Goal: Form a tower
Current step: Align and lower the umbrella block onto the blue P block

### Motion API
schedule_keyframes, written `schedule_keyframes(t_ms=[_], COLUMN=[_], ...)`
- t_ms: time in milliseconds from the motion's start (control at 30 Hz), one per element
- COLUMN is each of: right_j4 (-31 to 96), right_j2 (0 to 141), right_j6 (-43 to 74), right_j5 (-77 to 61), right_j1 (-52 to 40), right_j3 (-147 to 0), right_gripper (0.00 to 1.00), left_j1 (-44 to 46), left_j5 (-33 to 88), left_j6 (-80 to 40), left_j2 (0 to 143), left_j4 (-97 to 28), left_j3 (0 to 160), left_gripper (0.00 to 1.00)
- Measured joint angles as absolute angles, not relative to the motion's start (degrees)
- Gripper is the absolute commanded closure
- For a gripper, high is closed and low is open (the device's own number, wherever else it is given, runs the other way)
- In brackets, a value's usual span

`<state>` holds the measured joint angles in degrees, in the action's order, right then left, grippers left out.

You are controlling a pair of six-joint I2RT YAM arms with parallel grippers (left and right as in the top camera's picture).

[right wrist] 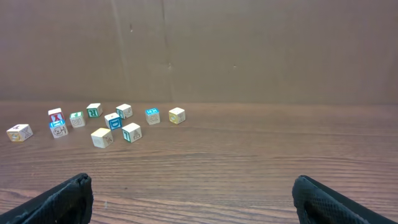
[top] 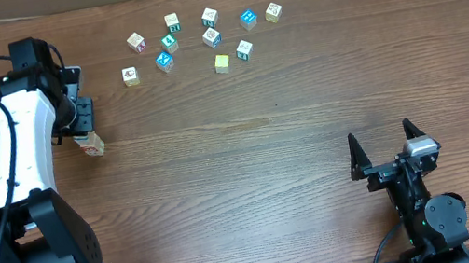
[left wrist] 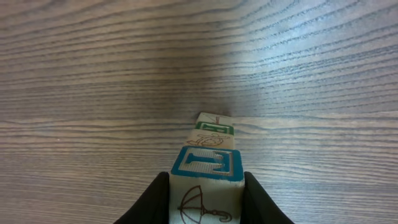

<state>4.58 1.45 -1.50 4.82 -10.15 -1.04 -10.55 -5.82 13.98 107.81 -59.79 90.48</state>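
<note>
Wooden table [top: 265,145]: left claw [left wrist: 206,190] pinches tower [left wrist: 210,163] (wrist view).

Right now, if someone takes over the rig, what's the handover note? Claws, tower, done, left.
Left claw: shut on the top cube of the tower.
Right claw: open, empty, parked away from the work.
Tower: stands on the table on the left arm's side; at least three cubes show in the left wrist view.
Loose cubes: eleven, clustered along the far edge.
Done: stack started, top cube in the grip above it; whether it is fully seated cannot be told.
Left: probably open the left claw, back off gently, then add more cubes.
</note>
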Motion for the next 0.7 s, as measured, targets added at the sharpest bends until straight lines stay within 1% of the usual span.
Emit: schedule_keyframes(t_ms=[267,700], right_j4=[4.6,4.6], right_j2=[1.5,1.5], right_j6=[-1.5,-1.5], right_j5=[4.8,4.8], right_j1=[-10.2,-10.2], right_j3=[-1.0,-1.0], right_gripper=[0.0,0.0], left_j1=[-10.5,-10.5], left_j5=[-6.1,-6.2], left_j6=[14.8,15.5], left_j2=[107.8,107.8], left_j4=[-59.8,-60.4], left_j3=[90.6,90.6], left_gripper=[0.73,0.73])
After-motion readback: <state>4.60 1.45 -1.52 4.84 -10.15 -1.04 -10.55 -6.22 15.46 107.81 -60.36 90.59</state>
